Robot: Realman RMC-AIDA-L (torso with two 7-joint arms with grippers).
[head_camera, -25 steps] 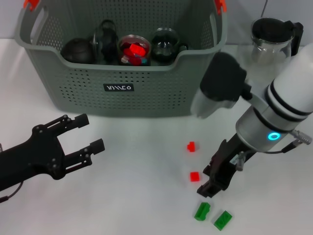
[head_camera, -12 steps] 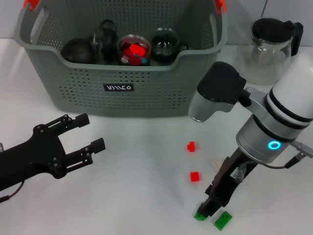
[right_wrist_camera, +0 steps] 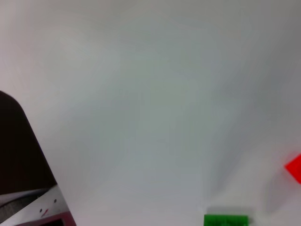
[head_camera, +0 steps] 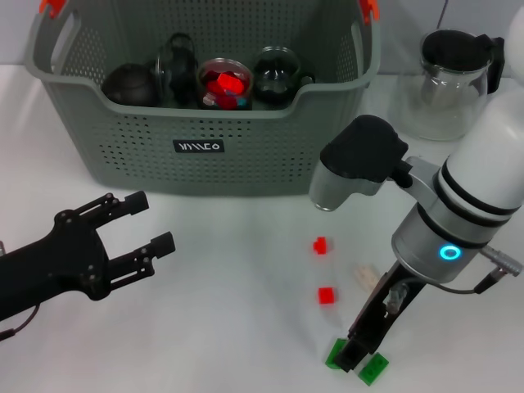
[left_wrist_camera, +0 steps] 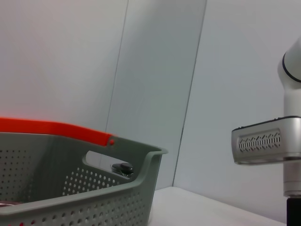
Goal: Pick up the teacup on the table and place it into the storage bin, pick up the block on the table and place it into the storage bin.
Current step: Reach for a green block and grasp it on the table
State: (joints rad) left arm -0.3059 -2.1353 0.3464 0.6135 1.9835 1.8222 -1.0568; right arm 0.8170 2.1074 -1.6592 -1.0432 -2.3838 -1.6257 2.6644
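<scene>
Your left gripper [head_camera: 135, 229] hovers over bare table [head_camera: 229, 327] at the left, fingers spread and holding nothing, well apart from every loose piece.

Behind it, the storage bin [head_camera: 205, 147] stands at the back. It already holds several dark and glass teacups, one of them with a red block [head_camera: 223, 84] inside. No teacup is left on the table, so by my reading what remains is the blocks.

Further right, two small red blocks [head_camera: 320, 245] lie on the table in front of the bin's right end, one nearer you than the other, with a small pale piece [head_camera: 363, 273] just beside them.

Nearest you, two green blocks lie close together: the left green block [head_camera: 336, 354] and the right green block [head_camera: 373, 368], which slants up to the right. Your right gripper [head_camera: 358, 352] has its tip down between that pair, touching or almost touching the left one. You cannot tell from any view whether its fingers are spread or pinching.

The right arm is plainly the nearer one. The green blocks sit directly under its tip, so the pick looks like a straight drop and close, not a reach. Check first which block lies between the fingers.

At the far right back, a glass pitcher [head_camera: 450, 82] stands clear of the work.
</scene>
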